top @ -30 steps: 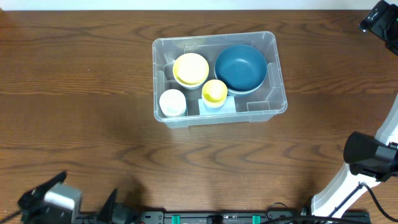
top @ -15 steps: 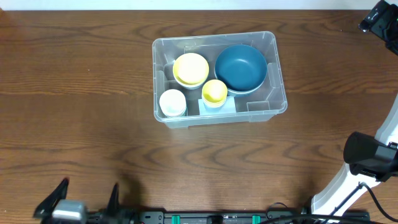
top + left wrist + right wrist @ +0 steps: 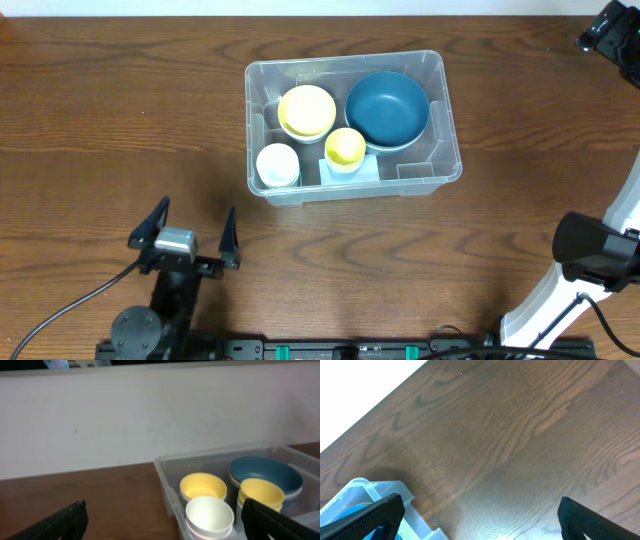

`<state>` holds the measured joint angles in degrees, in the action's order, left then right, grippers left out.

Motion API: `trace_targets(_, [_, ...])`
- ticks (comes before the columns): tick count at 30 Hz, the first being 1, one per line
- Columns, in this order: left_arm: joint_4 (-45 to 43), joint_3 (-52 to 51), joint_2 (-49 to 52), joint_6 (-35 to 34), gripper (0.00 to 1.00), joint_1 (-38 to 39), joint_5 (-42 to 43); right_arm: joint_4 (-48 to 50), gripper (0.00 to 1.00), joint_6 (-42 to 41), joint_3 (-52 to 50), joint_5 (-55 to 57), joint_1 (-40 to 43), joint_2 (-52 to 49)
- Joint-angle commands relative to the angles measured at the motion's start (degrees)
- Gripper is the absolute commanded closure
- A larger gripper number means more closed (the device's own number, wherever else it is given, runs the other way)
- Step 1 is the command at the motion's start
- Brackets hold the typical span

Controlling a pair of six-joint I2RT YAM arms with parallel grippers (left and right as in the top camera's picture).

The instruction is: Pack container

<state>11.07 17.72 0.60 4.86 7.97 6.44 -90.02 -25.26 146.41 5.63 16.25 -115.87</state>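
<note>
- The large clear rectangular plastic container (image 3: 345,58) sits mid-table on the dark brown wooden table (image 3: 100,120).
- It holds a round dark blue bowl (image 3: 387,108), a yellow bowl (image 3: 307,110), a small yellow cup (image 3: 345,147) and a white cup (image 3: 277,163).
- The left gripper (image 3: 196,215) hovers near the container's front-left corner, fingers spread wide, empty.
- The right gripper (image 3: 480,520) is over the table's far right corner, fingers wide, empty.

Overhead camera looking straight down on the table (image 3: 90,120), container (image 3: 430,168) mid-frame, left wrist camera low and level, facing a pale wall (image 3: 125,415), container close at lower right, right wrist camera tilted down over tabletop, catching only the container's corner, shared by all views.
</note>
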Motion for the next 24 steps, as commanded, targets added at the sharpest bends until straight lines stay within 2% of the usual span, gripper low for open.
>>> trace_targets(1, [-3.6,-5.1,-0.5,-0.5,0.02,-0.3,2.2,0.0,0.01,-0.9,0.4,0.2,0.2,-0.6])
trace_targets(14, [-6.4,-17.0,-0.5,-0.7,0.02,-0.3,2.1,0.0,0.01,-0.9,0.4,0.2,0.2,-0.6])
trace_targets(24, [-7.8,-17.5,-0.5,-0.6,0.02,-1.5,1.9,0.0,0.01,-0.9,0.4,0.2,0.2,-0.6])
